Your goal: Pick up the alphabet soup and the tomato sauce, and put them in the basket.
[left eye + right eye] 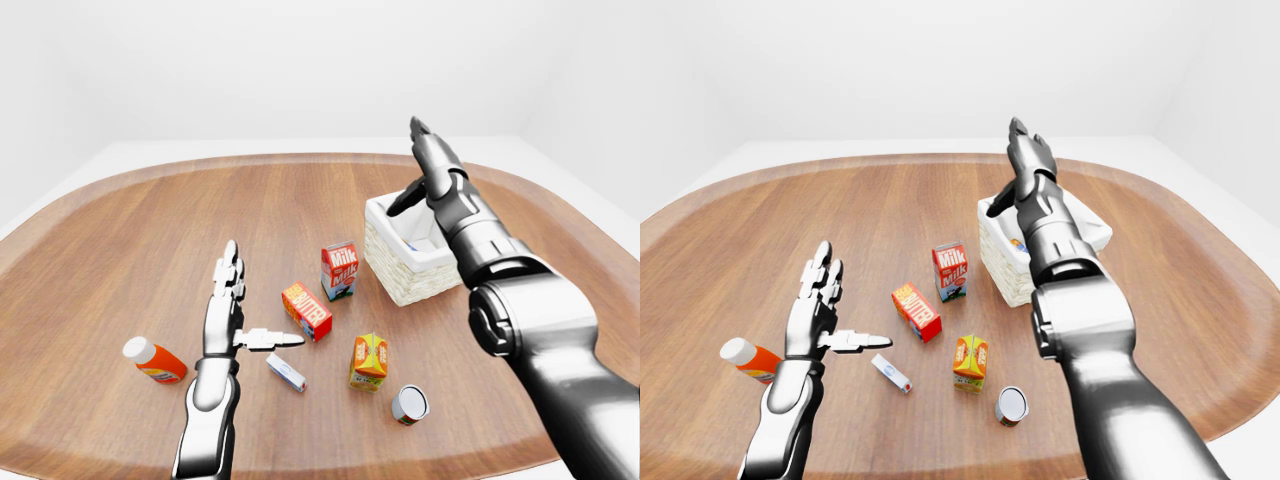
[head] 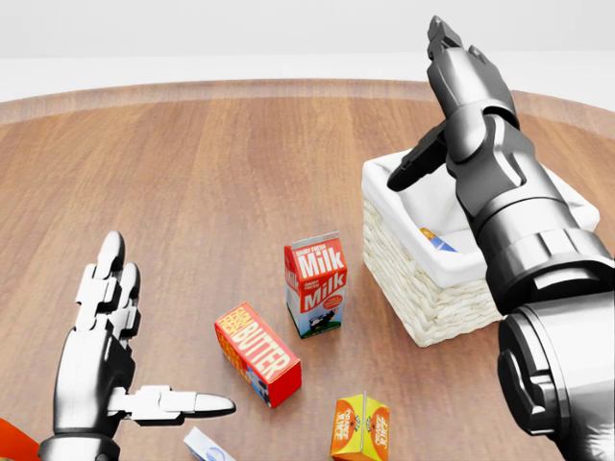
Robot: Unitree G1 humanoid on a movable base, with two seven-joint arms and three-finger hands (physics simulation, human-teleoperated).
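A white wicker basket (image 1: 402,272) stands right of the table's middle. Inside it, a small item with blue and orange on it (image 2: 435,239) shows against the lining; I cannot tell what it is. A can with a red label (image 1: 409,405) stands upright near the bottom of the left-eye view, below the basket. My right hand (image 1: 420,175) is open and empty, fingers stretched up, just above the basket's rim. My left hand (image 1: 245,300) is open and empty, flat over the table, left of the boxes.
A milk carton (image 1: 339,270) stands left of the basket. A red butter box (image 1: 307,311), an orange carton (image 1: 369,361) and a small white box (image 1: 286,372) lie below it. An orange bottle with a white cap (image 1: 153,361) lies at the left. The wooden table (image 1: 150,230) has a raised rim.
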